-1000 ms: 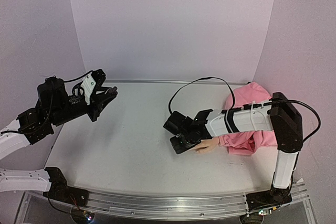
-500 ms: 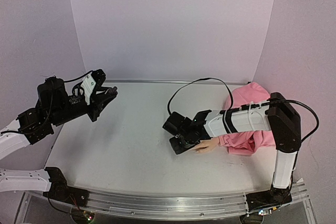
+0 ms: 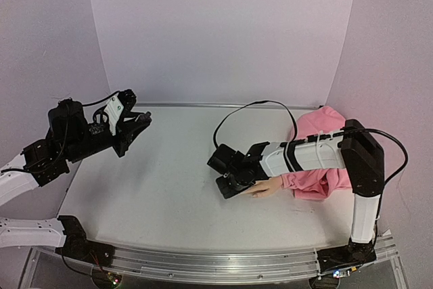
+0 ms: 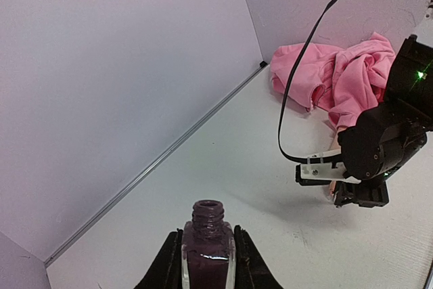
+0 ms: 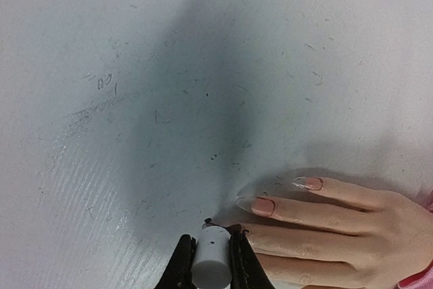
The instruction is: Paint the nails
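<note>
find the nails (image 5: 264, 206) at the fingertips of the mannequin hand (image 5: 338, 228), lying flat toward the right edge of the tabletop (image 3: 162, 194), fingers aimed at its middle, wrist tucked into the pink sleeve (image 3: 325, 147) heaped by the far right corner. judge them tiny, hard, smooth and probably slick, prone to letting wet polish run past their edges; not for gripping at all, only for a light stroke from base to tip. expect the hand itself to be light and fairly stiff, apt to slide if nudged sideways; better to press down than across.

see the right gripper (image 3: 233, 182) clamped on the white cap (image 5: 210, 258), just beside the fingertips; cannot see the brush end beneath, so cannot tell of any contact with a nail. see the left gripper (image 3: 137, 124) closed around the open polish bottle (image 4: 208, 248), held upright over the far left corner, well apart from the hand; treat as breakable and spillable.

note a smooth, pale, faintly scuffed tabletop offering little hold; plain lilac walls (image 3: 223, 32) on three sides; a black cable (image 3: 250, 107) looping over the right arm, worth keeping off wet nails.
</note>
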You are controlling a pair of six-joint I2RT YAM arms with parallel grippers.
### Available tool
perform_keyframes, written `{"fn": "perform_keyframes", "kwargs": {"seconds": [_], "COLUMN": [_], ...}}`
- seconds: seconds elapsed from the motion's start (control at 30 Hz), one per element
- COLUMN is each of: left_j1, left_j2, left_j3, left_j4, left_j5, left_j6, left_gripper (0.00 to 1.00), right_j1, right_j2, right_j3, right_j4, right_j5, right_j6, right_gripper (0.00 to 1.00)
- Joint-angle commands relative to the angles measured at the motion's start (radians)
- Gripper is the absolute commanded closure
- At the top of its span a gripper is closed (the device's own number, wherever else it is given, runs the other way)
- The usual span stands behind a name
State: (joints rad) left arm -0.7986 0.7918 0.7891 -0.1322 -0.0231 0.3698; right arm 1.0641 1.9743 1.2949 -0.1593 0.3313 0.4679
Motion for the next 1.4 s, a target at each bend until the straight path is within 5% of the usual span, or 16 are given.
{"fn": "perform_keyframes", "kwargs": {"seconds": [0.0, 0.43, 1.37], "left_j1": [-0.002, -0.002, -0.002], "left_j2": [-0.021, -0.017, -0.014], "left_j3": [-0.001, 0.001, 0.001], "left_j4": [0.039, 0.04, 0.039], "left_j5": [-0.012, -0.008, -0.008], "left_j6": [0.012, 0.012, 0.012], "left_gripper": [1.0, 1.0, 1.0], "right_j1": [0.005, 0.005, 0.003], "right_j2": [0.006, -0.101, -0.067], "right_j3": [0.052, -0.008, -0.016], "right_j4": [-0.028, -0.042, -0.067], "right_j5": [0.026, 0.025, 0.047], "right_j6": [-0.009, 0.023, 0.029], "right_gripper": [1.0, 1.0, 1.0]}}
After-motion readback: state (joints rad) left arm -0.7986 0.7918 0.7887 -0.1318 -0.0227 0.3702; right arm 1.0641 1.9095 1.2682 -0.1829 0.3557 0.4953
